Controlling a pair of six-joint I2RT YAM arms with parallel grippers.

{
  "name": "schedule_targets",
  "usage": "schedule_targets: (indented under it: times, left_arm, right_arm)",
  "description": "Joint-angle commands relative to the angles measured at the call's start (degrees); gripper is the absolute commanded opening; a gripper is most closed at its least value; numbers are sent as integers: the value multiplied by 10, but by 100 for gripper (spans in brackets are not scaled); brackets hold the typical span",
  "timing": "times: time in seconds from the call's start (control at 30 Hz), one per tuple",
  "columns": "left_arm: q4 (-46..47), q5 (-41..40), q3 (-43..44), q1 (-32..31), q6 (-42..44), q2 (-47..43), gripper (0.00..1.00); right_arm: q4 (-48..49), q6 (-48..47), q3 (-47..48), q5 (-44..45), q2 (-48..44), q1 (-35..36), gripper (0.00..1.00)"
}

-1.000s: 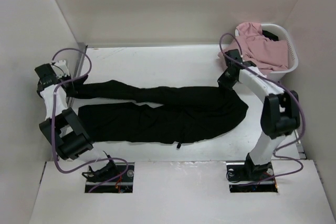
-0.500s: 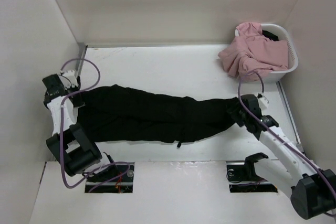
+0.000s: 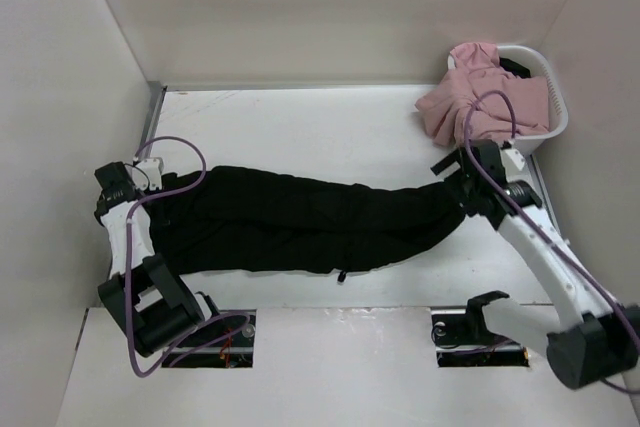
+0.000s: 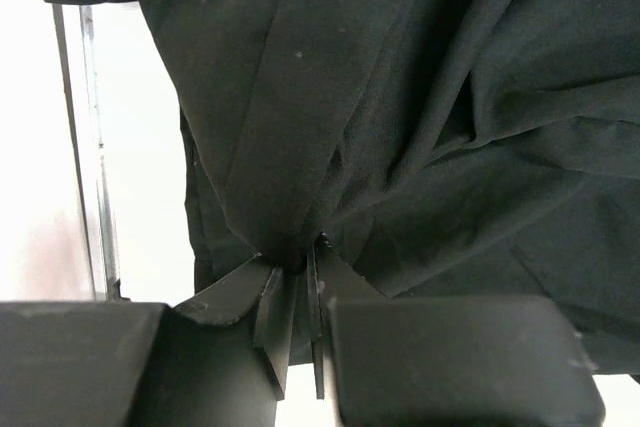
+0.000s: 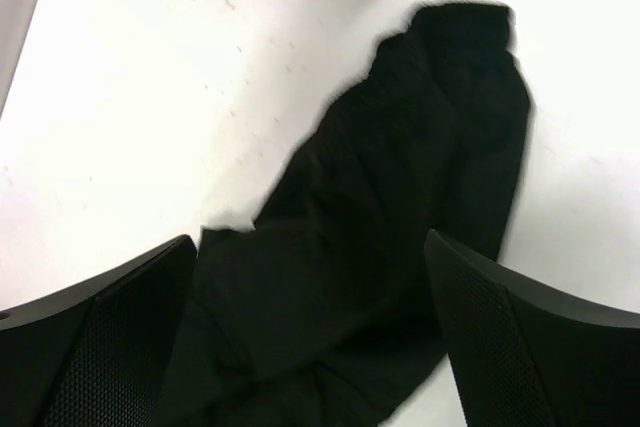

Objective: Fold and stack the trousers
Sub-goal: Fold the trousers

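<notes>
Status: trousers (image 3: 300,222) lie flat on the bench (image 3: 300,127) as one long black strip running left to right, nearer the front edge than the back wall. The legs look laid one over the other, so I'd call the lengthwise fold done. Edges are a bit wavy and not perfectly squared. Left tool (image 3: 125,187) is at the strip's left end. Its wrist view shows the left tool (image 4: 295,267) pinched tight on a gathered tuck of the fabric (image 4: 450,97), which fans out from that point. Right tool (image 3: 465,182) is over the right end. In its wrist view the right tool (image 5: 308,247) has its fingers spread wide with the cloth (image 5: 400,197) below them and nothing gripped. That view is blurred, so I can't tell its height above the cloth. Left to do, by my read: crosswise folds to shorten the strip, then stacking. No stack spot is obvious. The basket (image 3: 555,112) of pink garments (image 3: 485,92) at the far right corner isn't part of this.
</notes>
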Motion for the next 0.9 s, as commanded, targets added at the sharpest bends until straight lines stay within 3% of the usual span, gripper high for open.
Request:
schedule_targets:
  times: [0.0, 0.23, 0.37, 0.4, 0.47, 0.5, 0.53, 0.57, 0.73, 0.87]
  left_arm:
    - [10, 2, 11, 2, 13, -11, 8]
    - [15, 2, 22, 14, 20, -2, 8]
    - [22, 5, 41, 32, 7, 5, 8]
    - [25, 8, 47, 38, 2, 4, 8]
    - [28, 14, 57, 46, -8, 4, 8]
    - [28, 16, 64, 49, -12, 7, 8]
    - [29, 21, 71, 52, -17, 10, 8]
    - [32, 26, 77, 55, -21, 13, 8]
    - [3, 40, 120, 85, -45, 28, 10]
    - [-96, 47, 128, 122, 10, 35, 21]
  right_arm:
    - [41, -16, 53, 2, 101, -17, 100]
    - [-12, -72, 195, -57, 374, -38, 100]
    - [-66, -79, 188, -62, 427, -47, 100]
    - [-64, -80, 173, -66, 423, -54, 91]
    - [-43, -85, 139, -81, 399, -73, 49]
    - [-30, -89, 122, -82, 382, -85, 22]
    - [-18, -92, 108, -82, 365, -95, 5]
    - [-9, -98, 97, -81, 346, -103, 0]
    - [71, -156, 52, -78, 216, -110, 0]
    - [108, -152, 6, -104, 141, -91, 0]
